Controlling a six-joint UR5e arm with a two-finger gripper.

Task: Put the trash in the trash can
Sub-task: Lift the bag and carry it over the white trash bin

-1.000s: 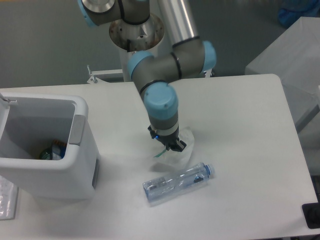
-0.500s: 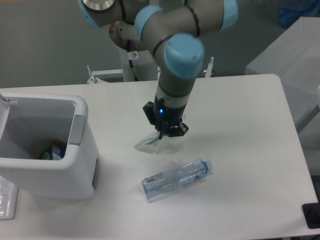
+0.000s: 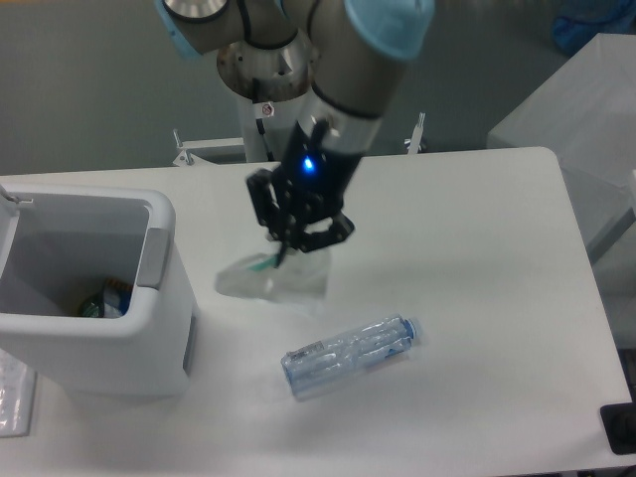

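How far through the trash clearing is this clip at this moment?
Partly done. Some colourful items already lie inside the trash can. In hand: the gripper holds the clear wrapper above the table, between bottle and can. Left: dropping it in, then the crushed bottle, which lies untouched on the table.

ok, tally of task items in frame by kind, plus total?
Plastic bottle: 1, lying on the table
Plastic wrapper: 1, hanging from the gripper
Trash can: 1
Total: 3
Some items already sit inside the can, too unclear to count.
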